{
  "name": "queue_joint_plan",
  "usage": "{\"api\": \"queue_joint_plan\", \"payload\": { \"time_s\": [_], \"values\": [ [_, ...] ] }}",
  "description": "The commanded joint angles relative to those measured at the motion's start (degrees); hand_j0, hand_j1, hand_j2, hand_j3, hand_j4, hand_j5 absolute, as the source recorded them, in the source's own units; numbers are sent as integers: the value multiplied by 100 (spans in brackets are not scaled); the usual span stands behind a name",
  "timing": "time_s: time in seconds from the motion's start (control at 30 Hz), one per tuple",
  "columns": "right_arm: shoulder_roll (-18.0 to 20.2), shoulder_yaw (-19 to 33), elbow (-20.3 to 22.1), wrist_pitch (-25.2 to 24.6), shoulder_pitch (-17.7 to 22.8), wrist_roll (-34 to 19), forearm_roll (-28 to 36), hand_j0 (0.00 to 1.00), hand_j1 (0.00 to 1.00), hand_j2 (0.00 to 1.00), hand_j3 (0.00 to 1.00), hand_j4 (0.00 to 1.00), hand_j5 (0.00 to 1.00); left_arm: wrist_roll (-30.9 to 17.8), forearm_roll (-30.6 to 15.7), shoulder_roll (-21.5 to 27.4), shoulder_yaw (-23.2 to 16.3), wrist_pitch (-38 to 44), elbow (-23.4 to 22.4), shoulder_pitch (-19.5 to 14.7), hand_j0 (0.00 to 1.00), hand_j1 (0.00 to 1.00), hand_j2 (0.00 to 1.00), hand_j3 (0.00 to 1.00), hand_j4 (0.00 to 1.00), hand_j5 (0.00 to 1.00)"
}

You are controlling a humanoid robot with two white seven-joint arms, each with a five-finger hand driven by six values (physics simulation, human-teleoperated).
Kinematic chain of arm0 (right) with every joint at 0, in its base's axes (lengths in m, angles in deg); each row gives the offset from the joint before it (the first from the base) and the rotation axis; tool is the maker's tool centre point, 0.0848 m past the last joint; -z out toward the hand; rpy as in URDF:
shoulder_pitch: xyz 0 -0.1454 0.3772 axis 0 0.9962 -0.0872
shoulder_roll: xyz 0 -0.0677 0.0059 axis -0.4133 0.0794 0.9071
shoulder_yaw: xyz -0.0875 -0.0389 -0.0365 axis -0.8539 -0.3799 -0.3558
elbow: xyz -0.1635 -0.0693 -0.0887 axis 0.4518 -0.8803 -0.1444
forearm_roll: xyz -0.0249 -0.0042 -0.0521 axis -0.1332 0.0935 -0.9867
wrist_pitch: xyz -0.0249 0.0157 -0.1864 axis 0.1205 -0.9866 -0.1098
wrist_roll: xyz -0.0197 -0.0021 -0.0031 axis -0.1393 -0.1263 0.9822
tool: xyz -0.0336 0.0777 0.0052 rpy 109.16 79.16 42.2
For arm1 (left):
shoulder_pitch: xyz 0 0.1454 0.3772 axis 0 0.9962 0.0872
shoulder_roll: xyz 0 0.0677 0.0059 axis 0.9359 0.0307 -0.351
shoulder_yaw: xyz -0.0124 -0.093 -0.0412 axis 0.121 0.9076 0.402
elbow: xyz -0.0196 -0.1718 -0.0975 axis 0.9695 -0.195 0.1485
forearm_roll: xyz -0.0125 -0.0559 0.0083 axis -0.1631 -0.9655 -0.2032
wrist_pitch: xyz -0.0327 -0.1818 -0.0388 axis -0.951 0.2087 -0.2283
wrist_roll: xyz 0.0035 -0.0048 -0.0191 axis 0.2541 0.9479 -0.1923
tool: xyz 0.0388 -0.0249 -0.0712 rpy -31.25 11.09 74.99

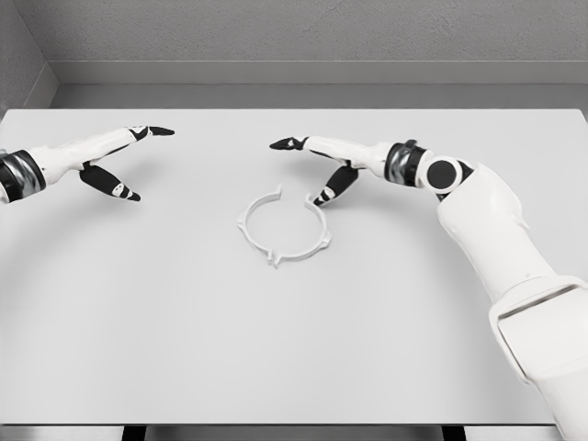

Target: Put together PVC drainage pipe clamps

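The white table (138,349) fills nearly the whole head view, a flat bare-looking slab with a grey wall behind it, and its smoothness is the first hazard: nothing on it would stop a light part from skating away if nudged sideways. The right arm (496,239) reaches in across the right half, its bulk low over the surface, so a careless swing could sweep what lies beneath. The right hand (335,165) is spread open and holds nothing, its upper fingers extended toward the table's middle while a lower dark fingertip (323,197) sits just at the clamp's upper right rim (touching or only hovering, I cannot tell). The left hand (115,161) is likewise open and empty, well apart at the left. The pipe clamp (283,228), a thin white ring with a gap at its top and small tabs at its rim, lies flat at the centre. Pressing down on that rim could tip or flick the ring, and squeezing near the gap could spread it.
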Motion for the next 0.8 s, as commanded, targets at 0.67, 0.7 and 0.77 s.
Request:
{"api": "queue_joint_plan", "payload": {
  "time_s": [0.67, 0.7, 0.77],
  "values": [
    [1899, -36, 3321, -14, 1441, 1, 1569, 100, 100, 100, 100, 100, 100, 0, -53, 15, 76, 13, 2, 18, 100, 100, 100, 100, 100, 100],
    [2373, -107, 3998, -14, 1705, 1, 1807, 100, 100, 100, 100, 100, 100, 0, -53, 15, 76, 13, 11, 18, 100, 100, 100, 100, 100, 100],
    [2884, -10, 4614, -14, 2013, 1, 1991, 100, 100, 100, 100, 100, 100, 9, -53, 24, 67, 13, 37, 18, 100, 100, 100, 100, 100, 100]
  ]
}}
